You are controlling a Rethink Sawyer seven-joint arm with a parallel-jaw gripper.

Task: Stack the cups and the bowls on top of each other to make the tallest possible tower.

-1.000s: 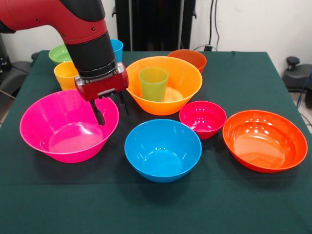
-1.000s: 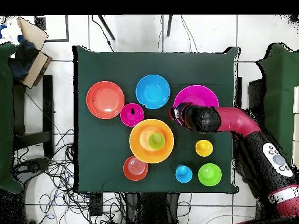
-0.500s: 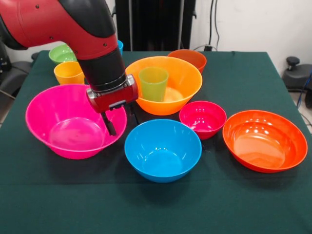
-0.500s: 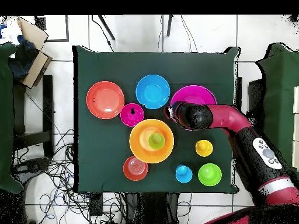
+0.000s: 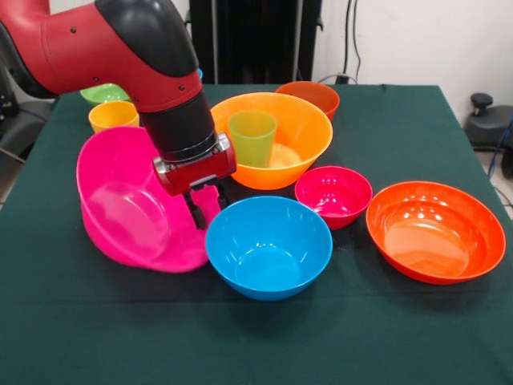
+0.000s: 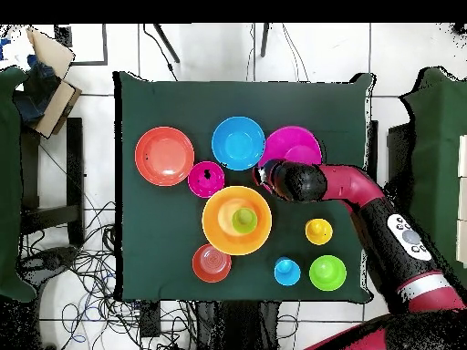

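Your hand (image 5: 200, 200) grips the big pink bowl's (image 5: 128, 212) rim, tipping it; no writing shows.

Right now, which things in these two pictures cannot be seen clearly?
- End effector, front view: dark fingertips sit at the tilted big pink bowl's rim, so the grip is unclear; overhead, the arm covers it.
- Blue cup: front view, hidden behind the arm.
- Small green bowl: front view, partly hidden by the arm.
- Pink bowl: overhead, the arm covers one side.
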